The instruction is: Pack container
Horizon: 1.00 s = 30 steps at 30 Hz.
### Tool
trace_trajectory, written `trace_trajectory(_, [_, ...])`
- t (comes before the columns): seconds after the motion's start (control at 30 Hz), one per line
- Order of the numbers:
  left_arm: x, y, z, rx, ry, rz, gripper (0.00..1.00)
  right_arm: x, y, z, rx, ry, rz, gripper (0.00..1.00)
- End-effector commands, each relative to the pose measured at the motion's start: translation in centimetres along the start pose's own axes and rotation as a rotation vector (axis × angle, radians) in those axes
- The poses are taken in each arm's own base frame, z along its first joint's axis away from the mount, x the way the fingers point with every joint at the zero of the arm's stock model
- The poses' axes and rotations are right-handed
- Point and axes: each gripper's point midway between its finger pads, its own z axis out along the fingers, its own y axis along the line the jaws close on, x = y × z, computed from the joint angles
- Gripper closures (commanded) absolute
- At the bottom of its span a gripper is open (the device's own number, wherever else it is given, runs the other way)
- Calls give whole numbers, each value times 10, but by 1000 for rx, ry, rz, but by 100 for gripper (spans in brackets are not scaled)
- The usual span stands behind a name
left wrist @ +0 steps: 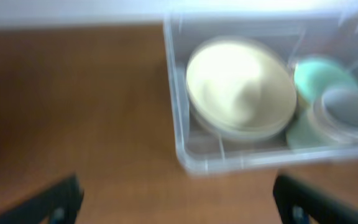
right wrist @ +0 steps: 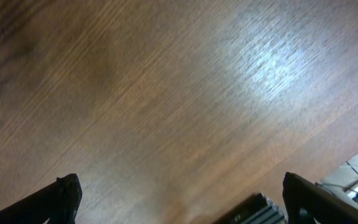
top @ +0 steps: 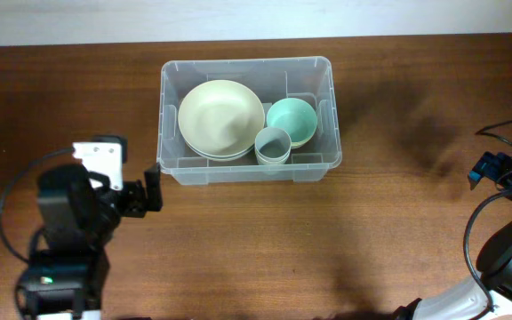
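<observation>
**Black left end effector (left wrist: pixel 182 208) wide open, empty**

Left arm low at 8 o'clock in overhead view, jaws fully spread, gripping nothing, near the front-left corner of the large clear plastic rectangular container (top: pixel 238 60). Container stands on the brown wooden worktop (top: pixel 283 249) at 12 o'clock. Inside it: big cream bowl (top: pixel 221 118) at 9, mint-green bowl (top: pixel 292 120) at 3, small grey-blue cup (top: pixel 273 145) at 5. Right end effector (right wrist: pixel 188 202), at the 3 o'clock edge, equally wide, empty.

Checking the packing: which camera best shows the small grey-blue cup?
Overhead: the small grey-blue cup sits sharp and whole inside the clear plastic bin. The left wrist view shows it blurred near the right edge; the right wrist view shows wooden table but no cup.
</observation>
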Motion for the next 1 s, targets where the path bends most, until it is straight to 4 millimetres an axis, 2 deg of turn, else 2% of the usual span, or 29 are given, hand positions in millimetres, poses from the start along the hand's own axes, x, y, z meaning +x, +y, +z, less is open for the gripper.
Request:
trace_trajectory(0.0, [12,-13,5,66,-122,94,0,-3,-4,-9,4,-30,14,1])
trace_trajectory(0.17, [22,-18,15,71,-371,141,0,-3,-4,-9,4,-30,14,1])
trace_trajectory(0.4, [38,-20,5,42,-641,191,0,-3,-4,-9,3,-30,14,1])
trace_trajectory(0.57, [52,-21,1,37,-684,199,0,-3,-4,-9,4,-30,14,1])
trace_trajectory(0.73, [49,-19,-9,13,-715,202,0,-3,-4,-9,3,-30,14,1])
trace_trajectory(0.97, [67,-19,-11,7,-667,205,0,-3,-4,-9,3,-30,14,1])
